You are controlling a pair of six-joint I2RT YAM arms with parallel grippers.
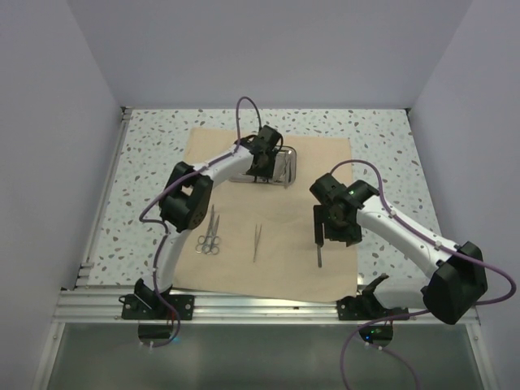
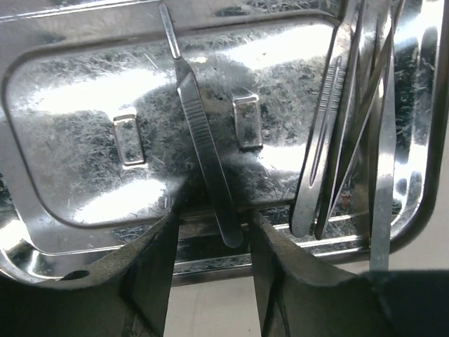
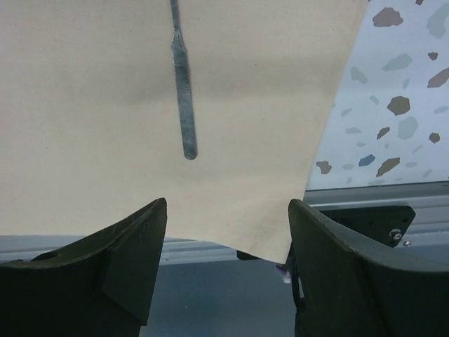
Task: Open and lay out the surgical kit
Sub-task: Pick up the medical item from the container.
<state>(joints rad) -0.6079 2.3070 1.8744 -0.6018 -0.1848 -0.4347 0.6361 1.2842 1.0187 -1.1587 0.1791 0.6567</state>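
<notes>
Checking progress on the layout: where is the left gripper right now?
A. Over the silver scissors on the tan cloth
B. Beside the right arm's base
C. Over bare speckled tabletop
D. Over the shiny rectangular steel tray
D: the left gripper hangs over the shiny rectangular steel tray, and its wrist view shows a slim ribbed steel handle lying between its open jaws.

No readable text, label, brand, number or sign in any view. Steel tray [image 2: 70, 105]: glare and scuffs only, no legible stamp. Flat handle [image 3: 184, 91] on tan cloth [image 3: 84, 105]: ribbed grip, any marking too small to tell.
</notes>
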